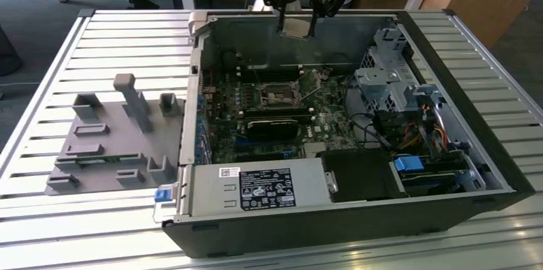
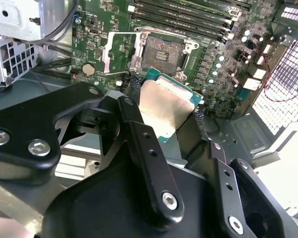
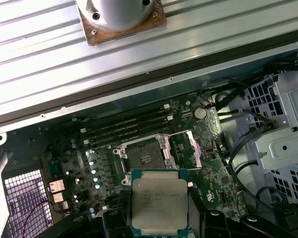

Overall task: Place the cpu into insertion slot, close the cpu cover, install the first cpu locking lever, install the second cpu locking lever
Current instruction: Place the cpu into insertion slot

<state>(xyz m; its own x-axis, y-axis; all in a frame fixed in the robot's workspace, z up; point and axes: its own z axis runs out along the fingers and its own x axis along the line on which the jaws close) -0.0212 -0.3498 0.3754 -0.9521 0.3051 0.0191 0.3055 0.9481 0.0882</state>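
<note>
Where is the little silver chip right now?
The cpu is held in the gripper above the open computer case, top centre of the exterior view, clear of the insertion slot on the motherboard.

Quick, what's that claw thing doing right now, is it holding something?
Gripper: closed on the cpu, held in the air, clear of the insertion slot.

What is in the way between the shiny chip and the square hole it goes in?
Nothing visible. The gripper holds the cpu above the motherboard. The insertion slot lies bare, and the cpu cover is swung open beside it.
</note>
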